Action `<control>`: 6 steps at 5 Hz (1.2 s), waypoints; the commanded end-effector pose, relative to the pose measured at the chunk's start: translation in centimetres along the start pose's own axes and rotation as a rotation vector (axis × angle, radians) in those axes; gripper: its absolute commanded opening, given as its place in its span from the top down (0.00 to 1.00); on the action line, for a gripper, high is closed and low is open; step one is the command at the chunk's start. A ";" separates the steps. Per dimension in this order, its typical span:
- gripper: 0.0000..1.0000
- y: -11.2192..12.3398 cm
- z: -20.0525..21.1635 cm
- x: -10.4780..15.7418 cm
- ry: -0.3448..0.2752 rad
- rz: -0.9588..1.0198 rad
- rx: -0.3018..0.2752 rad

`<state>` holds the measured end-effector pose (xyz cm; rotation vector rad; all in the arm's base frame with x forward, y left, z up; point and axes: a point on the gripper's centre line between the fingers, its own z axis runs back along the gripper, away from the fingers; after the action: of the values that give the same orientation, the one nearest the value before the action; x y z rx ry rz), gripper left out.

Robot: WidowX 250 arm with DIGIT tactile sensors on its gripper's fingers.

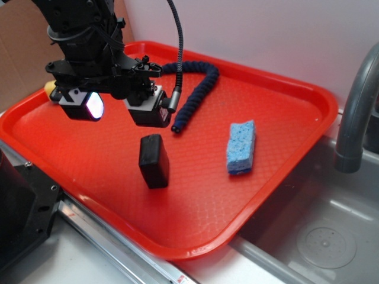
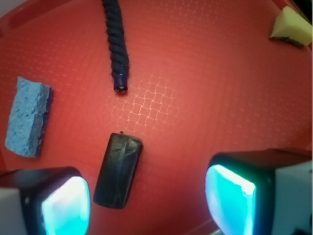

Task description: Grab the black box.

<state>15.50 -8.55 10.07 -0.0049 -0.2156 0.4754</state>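
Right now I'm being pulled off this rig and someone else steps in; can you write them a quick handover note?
End effector: open, holding nothing, hovering above the red plastic tray.
Small matte black rectangular box: on the tray, between the lit finger pads in the wrist view, nearer the left-hand pad, untouched.
Blue sponge and dark blue braided rope lie apart from it.
Done: rough alignment. Left: centre, descend, close, lift.

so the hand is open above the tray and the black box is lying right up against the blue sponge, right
Not quite. The hand is open above the red tray, but the black box lies apart from the blue sponge, with bare tray between them. The exterior view shows the gap plainly, and the wrist view agrees.
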 end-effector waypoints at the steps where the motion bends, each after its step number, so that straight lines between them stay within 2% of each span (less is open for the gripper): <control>1: 0.00 -0.3 0.2 0.7 -0.011 0.007 -0.016; 2: 0.00 -1.3 -2.0 0.7 0.041 -0.041 -0.017; 3: 0.00 -2.9 -4.3 -0.2 0.068 -0.015 -0.074; 5: 0.00 -3.3 -6.2 -0.7 0.190 0.024 -0.024; 6: 1.00 -3.2 -6.9 -0.1 0.205 0.022 0.013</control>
<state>16.93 -10.92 2.88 -0.0157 0.0137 0.4885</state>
